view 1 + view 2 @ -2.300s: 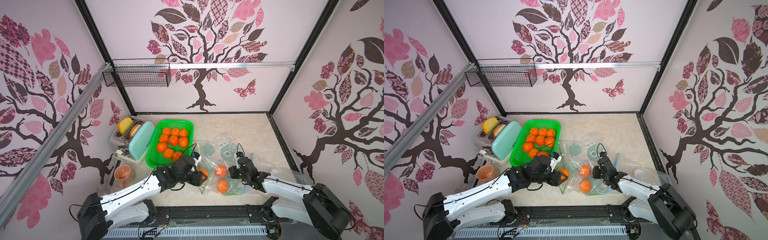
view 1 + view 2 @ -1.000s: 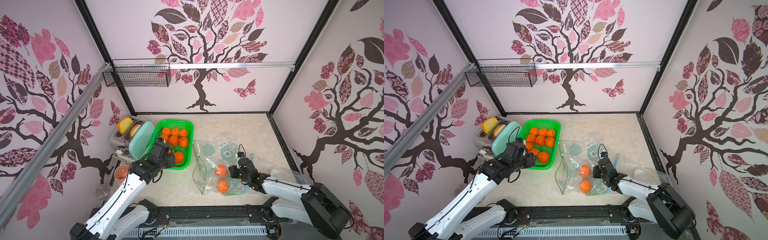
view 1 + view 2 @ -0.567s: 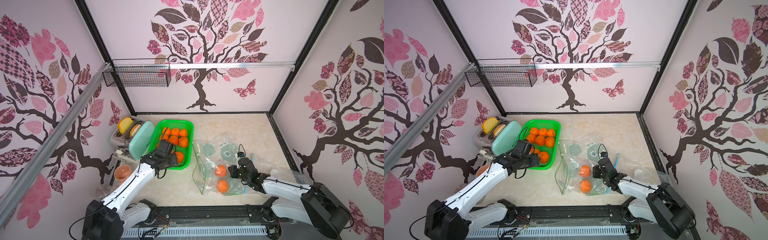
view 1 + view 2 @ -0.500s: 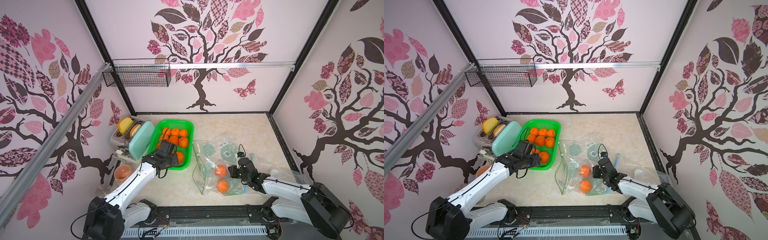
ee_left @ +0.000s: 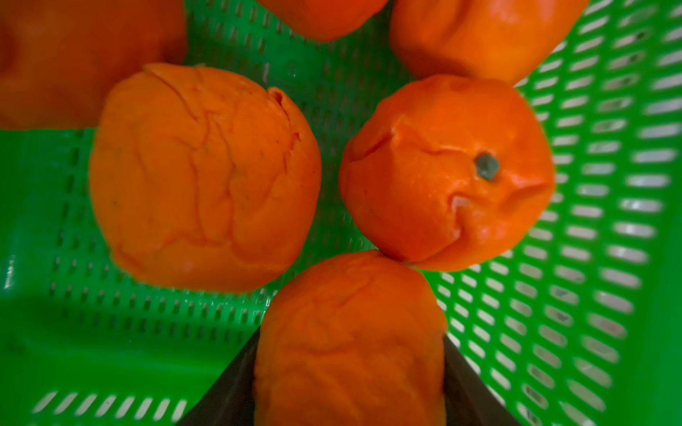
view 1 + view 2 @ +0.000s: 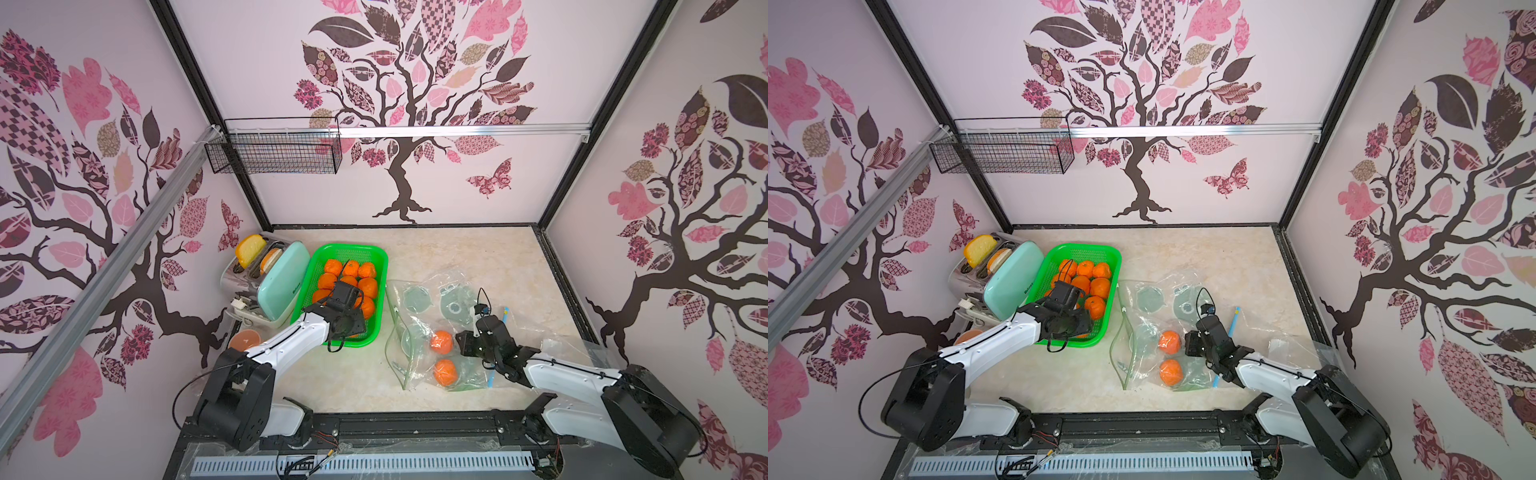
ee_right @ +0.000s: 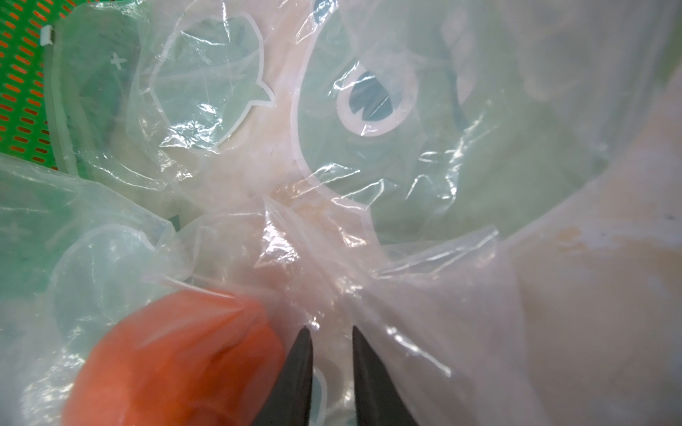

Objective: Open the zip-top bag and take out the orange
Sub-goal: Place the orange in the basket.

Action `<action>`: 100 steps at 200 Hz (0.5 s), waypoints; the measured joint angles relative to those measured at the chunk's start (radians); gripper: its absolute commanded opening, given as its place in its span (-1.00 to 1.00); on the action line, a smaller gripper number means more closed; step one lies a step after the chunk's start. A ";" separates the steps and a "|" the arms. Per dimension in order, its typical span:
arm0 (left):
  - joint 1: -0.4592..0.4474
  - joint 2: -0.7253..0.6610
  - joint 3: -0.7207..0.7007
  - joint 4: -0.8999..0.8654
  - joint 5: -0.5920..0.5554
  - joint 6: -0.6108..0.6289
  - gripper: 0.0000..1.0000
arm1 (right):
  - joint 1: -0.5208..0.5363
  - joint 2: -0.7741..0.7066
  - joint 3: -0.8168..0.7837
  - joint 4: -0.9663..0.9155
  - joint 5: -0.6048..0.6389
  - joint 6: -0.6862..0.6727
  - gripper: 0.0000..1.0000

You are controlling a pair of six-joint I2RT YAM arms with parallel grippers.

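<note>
A: If the reckoning is begun at the fruit itself, where is the round, crease-skinned orange [image 5: 348, 369] to be found?

B: It is found outside the bag, clasped on both sides by the black jaws of the left gripper [image 5: 351, 337], low inside the bright green perforated plastic basket [image 5: 609, 184]. It is touched by a neighbouring orange [image 5: 446, 173] with a dark stem spot. Whether the basket floor is reached cannot be told.

A: So opening and removal are judged done?

B: For that fruit, yes; only its release is judged to be left. The clear zip-top bag [image 6: 415, 300], printed with pale green shapes, is seen lying on the marbled beige tabletop [image 6: 457, 249], just beside the basket. Its green zip edge [image 6: 387, 345] is parted into a wide loop on the basket side.

A: Is anything left inside?

B: Through the film, in both top views, a second orange [image 6: 441, 341] and a third orange [image 6: 445, 372] are seen, lying near each other towards the end away from the mouth. If every fruit is meant, two more trips are judged necessary.

A: How is the bag held down?

B: It is pinched by the right gripper [image 7: 329, 333] at that far end. Its dark jaws are drawn almost together on gathered film, and folds are seen converging there.
</note>
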 measured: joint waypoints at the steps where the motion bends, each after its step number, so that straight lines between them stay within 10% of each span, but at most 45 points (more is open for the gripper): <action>1: 0.000 0.003 0.001 0.000 0.000 0.000 -0.47 | 0.000 0.000 0.000 0.000 0.000 0.000 -0.52; 100: 0.003 -0.072 0.062 -0.092 0.005 0.032 -0.44 | 0.000 0.021 0.000 0.011 0.000 0.000 -0.51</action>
